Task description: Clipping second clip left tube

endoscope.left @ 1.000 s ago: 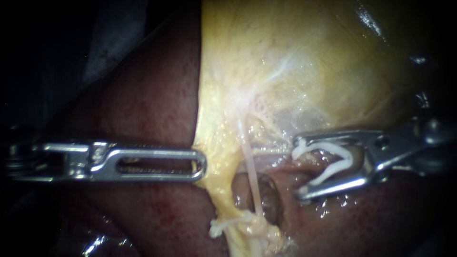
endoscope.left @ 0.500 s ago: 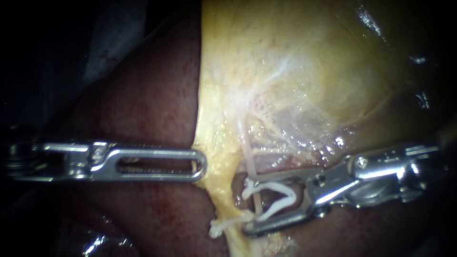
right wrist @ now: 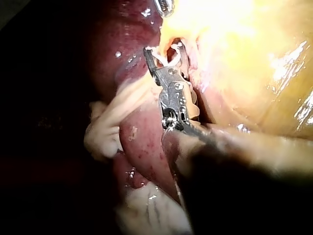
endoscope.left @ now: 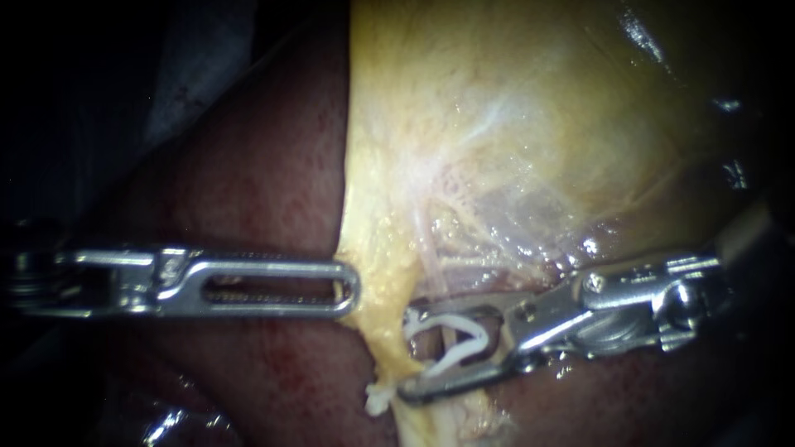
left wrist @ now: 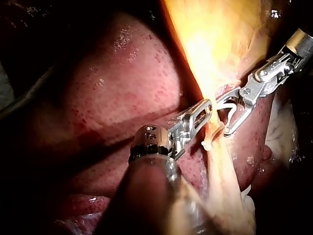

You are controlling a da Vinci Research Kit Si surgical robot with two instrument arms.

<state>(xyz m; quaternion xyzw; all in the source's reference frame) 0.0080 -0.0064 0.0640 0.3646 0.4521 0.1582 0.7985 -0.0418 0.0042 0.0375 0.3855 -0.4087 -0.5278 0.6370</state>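
The liver (endoscope.left: 265,182) backs the gallbladder (endoscope.left: 513,108); the left instrument (endoscope.left: 352,288), jaws closed, pinches the gallbladder's edge, seemingly to keep the tube (endoscope.left: 432,269) taut; the right instrument (endoscope.left: 407,352), jaws wide, cradles an open clip (endoscope.left: 464,335) at the tube, between gallbladder and seated clip (endoscope.left: 377,401), presumably for spacing.

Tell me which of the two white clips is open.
The clip between the jaws of the right instrument: its legs spread at the tube. The other clip sits shut lower on it.

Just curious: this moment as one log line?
left instrument: shut on yellow gallbladder | right instrument: holds open white clip at thicker yellow tube
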